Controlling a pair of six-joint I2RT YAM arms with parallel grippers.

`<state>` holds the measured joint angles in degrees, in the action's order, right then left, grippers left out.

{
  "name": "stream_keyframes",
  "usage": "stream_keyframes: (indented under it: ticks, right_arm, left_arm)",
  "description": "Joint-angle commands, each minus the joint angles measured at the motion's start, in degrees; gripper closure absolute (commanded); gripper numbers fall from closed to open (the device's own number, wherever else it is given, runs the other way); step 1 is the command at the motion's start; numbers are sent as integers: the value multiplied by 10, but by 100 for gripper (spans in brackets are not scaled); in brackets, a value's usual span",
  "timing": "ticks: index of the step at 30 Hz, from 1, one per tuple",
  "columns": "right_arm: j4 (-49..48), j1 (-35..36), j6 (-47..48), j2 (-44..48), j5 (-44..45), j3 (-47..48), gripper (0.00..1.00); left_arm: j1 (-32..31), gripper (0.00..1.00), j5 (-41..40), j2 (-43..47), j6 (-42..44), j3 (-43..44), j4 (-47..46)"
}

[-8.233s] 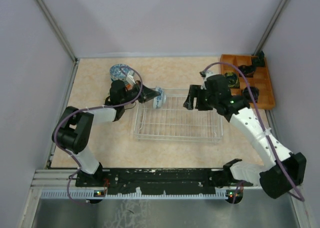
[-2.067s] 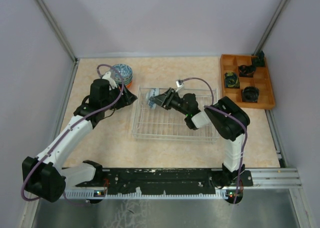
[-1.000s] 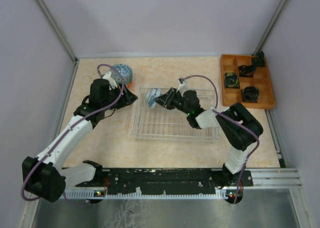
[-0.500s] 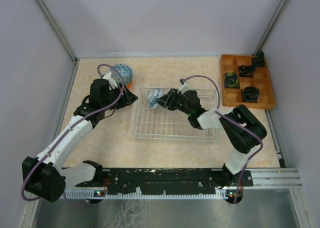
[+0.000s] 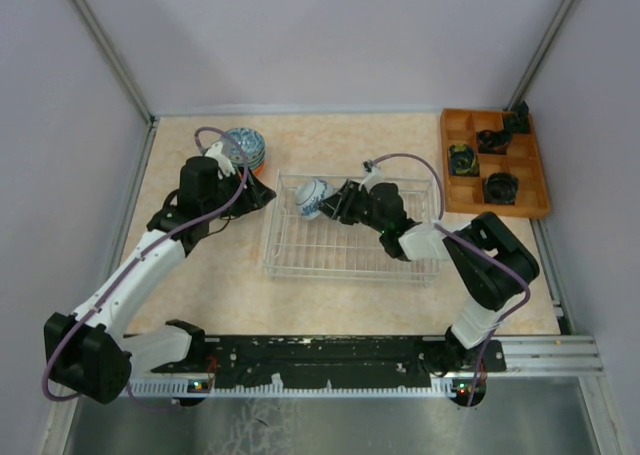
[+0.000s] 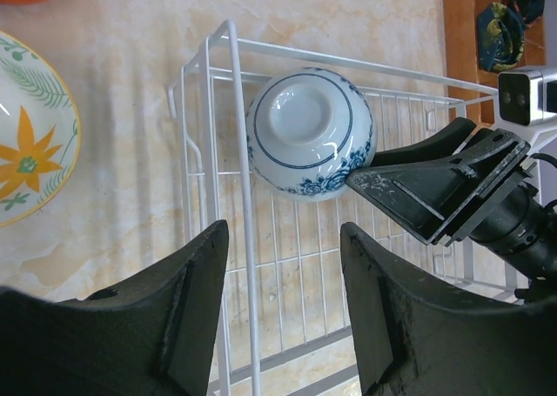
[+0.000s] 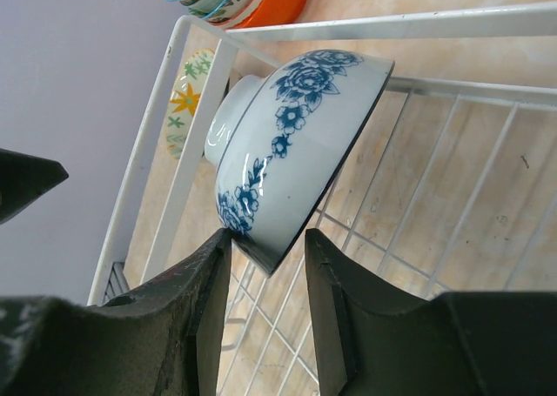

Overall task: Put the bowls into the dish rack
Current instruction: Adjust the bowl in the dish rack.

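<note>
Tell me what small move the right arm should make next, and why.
Probably back the right gripper straight off the white, blue-flowered ceramic bowl: it already leans in the corner of the pale wire dish rack, and the jaws seem slack around its rim.

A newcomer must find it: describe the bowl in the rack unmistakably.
Find the wire rack mid-table. In its far left corner stands one bowl, tipped on edge at the right pincer. White with blue flowers, it alone is in the rack; the other bowls sit outside.

arms: white links, black joints | cables: purple, looped | jaws: black, scuffed | base rail: black
</note>
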<state>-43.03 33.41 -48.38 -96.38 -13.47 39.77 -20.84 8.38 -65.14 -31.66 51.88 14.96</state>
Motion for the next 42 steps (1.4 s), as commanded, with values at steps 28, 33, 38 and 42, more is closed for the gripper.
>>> stream_keyframes:
  ticks: [28,33,38,42]
  right_arm:
    - [170,9,91,-46,8,177,64]
    - [190,22,103,-64,5,209,63]
    - [203,31,117,-73,-2,228,62]
    - [215,35,138,-69,-5,232,64]
  left_arm:
    - [3,40,-5,-20,12,10,-20]
    - [3,40,-6,-21,11,6,-24]
    - [3,40,-5,-20,11,2,-27]
    - [3,41,-5,-20,10,2,-28]
